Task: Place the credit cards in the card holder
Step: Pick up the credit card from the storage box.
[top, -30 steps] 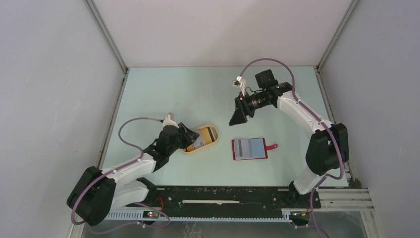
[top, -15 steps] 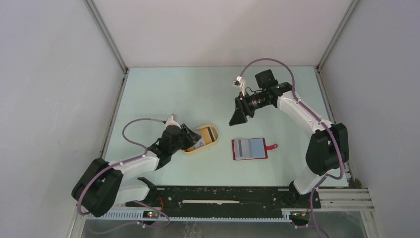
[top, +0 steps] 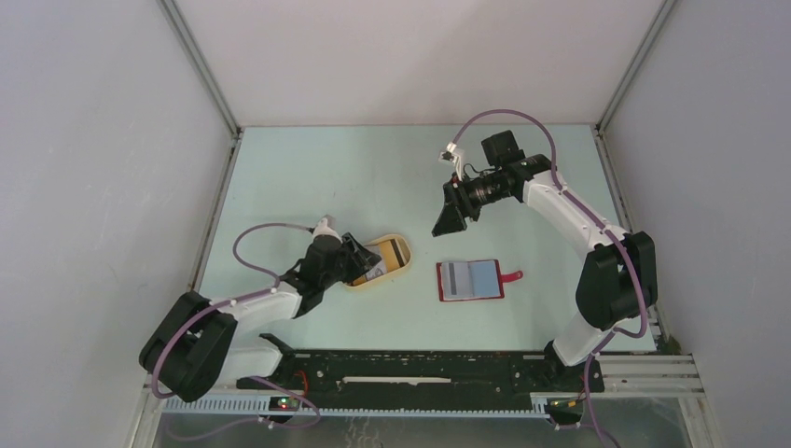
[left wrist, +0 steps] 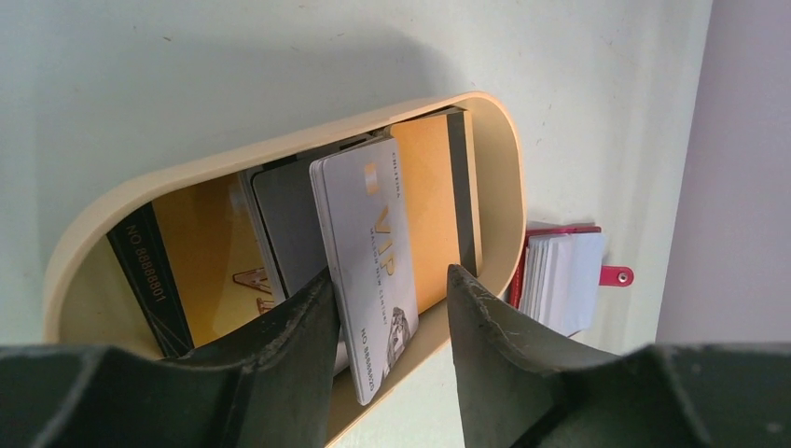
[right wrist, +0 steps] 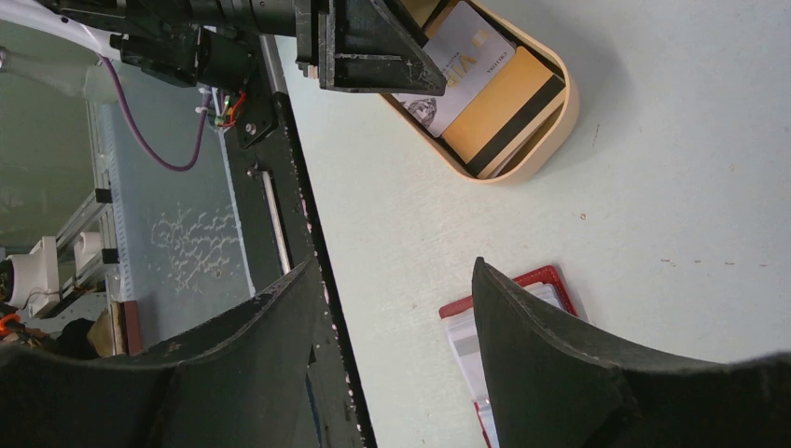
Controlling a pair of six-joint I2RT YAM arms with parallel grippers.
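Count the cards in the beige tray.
4: silver VIP card between jaws of the left gripper, grey card behind it, orange striped card at the tray end nearest the card holder, orange-black card at the opposite end. Others may be hidden.

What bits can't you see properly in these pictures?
Top view: the cards in the tray are too small to read, and the left pincer covers some.
Left wrist view: the tray's rim hides a small edge of the holder.
Left wrist view: the silver card covers the cards under it.
Right wrist view: the right pincer and the bottom edge cut off the holder.
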